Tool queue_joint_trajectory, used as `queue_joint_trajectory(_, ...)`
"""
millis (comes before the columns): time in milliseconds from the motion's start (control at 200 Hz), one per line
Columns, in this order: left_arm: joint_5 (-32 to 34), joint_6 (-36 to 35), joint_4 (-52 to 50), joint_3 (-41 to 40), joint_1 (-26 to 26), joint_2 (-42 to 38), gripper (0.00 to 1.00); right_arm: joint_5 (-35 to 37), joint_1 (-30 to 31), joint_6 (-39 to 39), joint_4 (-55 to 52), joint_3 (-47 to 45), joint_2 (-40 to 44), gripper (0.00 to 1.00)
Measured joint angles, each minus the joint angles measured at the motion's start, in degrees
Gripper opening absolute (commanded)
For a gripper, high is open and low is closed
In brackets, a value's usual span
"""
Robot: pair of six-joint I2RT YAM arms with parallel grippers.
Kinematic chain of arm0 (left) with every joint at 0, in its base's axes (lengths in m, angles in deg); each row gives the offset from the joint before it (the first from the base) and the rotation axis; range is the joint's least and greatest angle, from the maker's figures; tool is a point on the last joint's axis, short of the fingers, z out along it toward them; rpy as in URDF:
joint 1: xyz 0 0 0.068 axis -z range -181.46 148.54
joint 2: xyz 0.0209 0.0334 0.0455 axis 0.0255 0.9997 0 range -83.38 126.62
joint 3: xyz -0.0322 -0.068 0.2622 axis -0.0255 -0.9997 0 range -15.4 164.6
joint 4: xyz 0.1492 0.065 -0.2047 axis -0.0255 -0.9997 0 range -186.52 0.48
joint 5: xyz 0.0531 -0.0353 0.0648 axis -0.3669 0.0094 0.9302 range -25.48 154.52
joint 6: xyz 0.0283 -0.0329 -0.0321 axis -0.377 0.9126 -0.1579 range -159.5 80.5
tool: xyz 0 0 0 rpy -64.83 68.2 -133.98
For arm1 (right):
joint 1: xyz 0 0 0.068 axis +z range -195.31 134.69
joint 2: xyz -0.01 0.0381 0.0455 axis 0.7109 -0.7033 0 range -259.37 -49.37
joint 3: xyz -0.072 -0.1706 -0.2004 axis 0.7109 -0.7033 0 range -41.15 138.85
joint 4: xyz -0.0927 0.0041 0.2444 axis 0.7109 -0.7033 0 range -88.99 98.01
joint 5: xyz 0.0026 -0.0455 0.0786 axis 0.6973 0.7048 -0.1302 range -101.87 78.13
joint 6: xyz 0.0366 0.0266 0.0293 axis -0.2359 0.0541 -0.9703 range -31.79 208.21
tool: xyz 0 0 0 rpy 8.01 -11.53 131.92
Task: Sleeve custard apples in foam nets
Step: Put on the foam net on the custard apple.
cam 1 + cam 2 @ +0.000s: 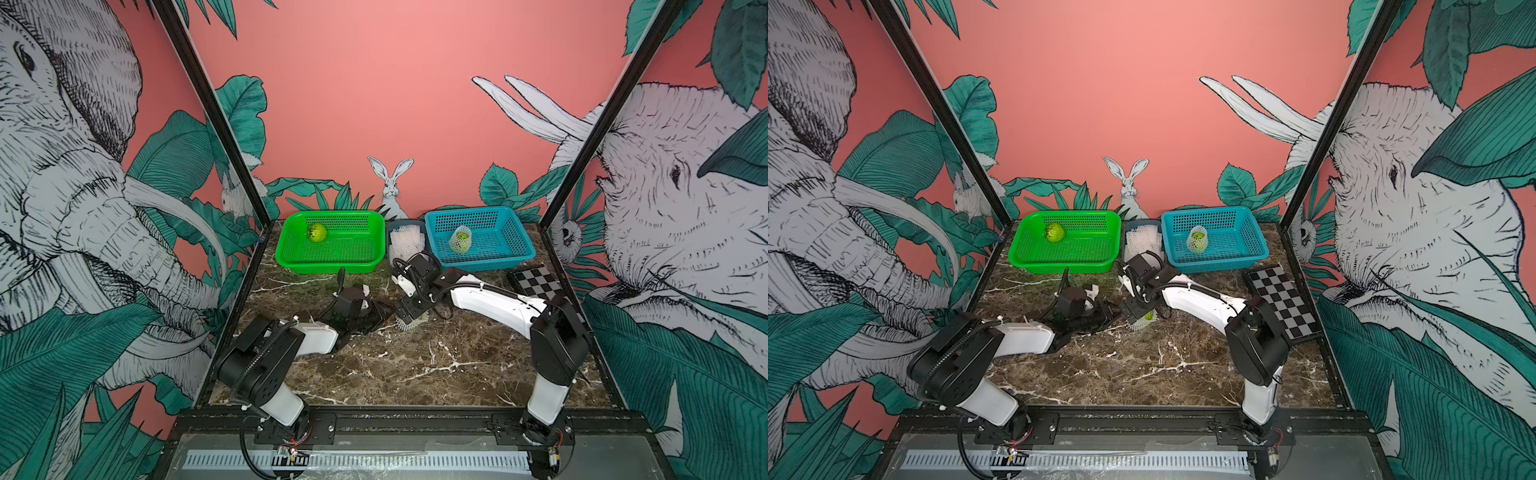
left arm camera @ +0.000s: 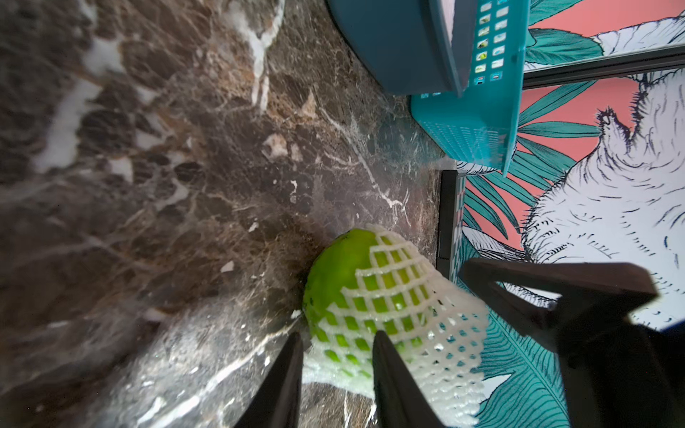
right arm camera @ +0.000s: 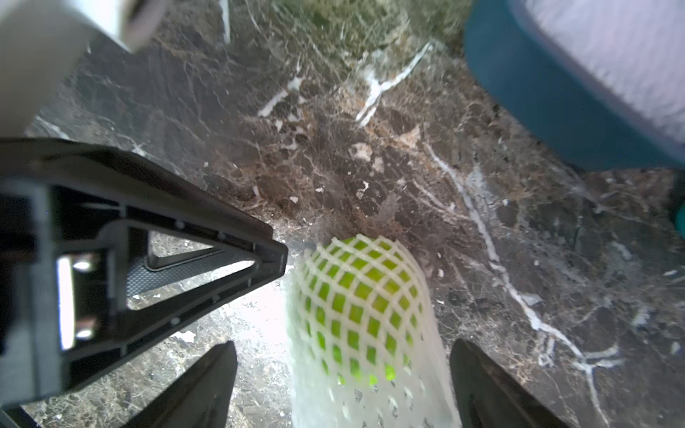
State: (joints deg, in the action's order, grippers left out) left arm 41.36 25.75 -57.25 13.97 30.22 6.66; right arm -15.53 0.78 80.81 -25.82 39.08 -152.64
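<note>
**Ana:** What couldn't we see there?

**Ben:** The custard apple (image 2: 339,281) on the marble table (image 1: 415,365). In both top views it was nearly all buried under the right arm's wrist (image 1: 409,305). Only a scrap of white mesh and a dab of green peeped out.

**Ana:** And the wrist cameras?

**Ben:** Far better! It lay mid-table with the foam net (image 2: 456,326) drawn over most of it and one end bare. The net's loose end went blurry and ran off the frame, so where it finished was lost. The skin was too soft-focused to read.

**Ana:** The pincers?

**Ben:** The right gripper (image 3: 344,344) stood wide apart, a finger either side of the netted fruit, holding nothing. The left gripper (image 2: 336,335) was drawn in to a narrow gap, with the net's edge nipped between its fingers. From the right wrist only one of those fingers showed, its tip against the mesh.

**Ana:** Around them?

**Ben:** At the back sat a green basket (image 1: 328,266) with a bare custard apple (image 1: 317,232), and a blue basket (image 1: 486,262) with a sleeved custard apple (image 1: 460,240). Between them was a grey tub (image 3: 537,92) stuffed with spare nets (image 1: 407,243), its front overlapped by the right arm. A checkerboard (image 1: 536,282) lay to the right, its near part covered by that arm.
</note>
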Motion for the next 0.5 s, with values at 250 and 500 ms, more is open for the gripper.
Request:
queue_joint_trajectory(250,-0.20,0.02,0.22,-0.02,0.00,0.00,0.34,-0.37,-1.97,-11.85,2.58,-4.81,7.08,0.99)
queue_joint_trajectory(500,-0.66,-0.17,0.24,-0.02,0.00,0.00,0.34,-2.84,-5.49,-25.09,6.62,-11.21,8.37,0.99)
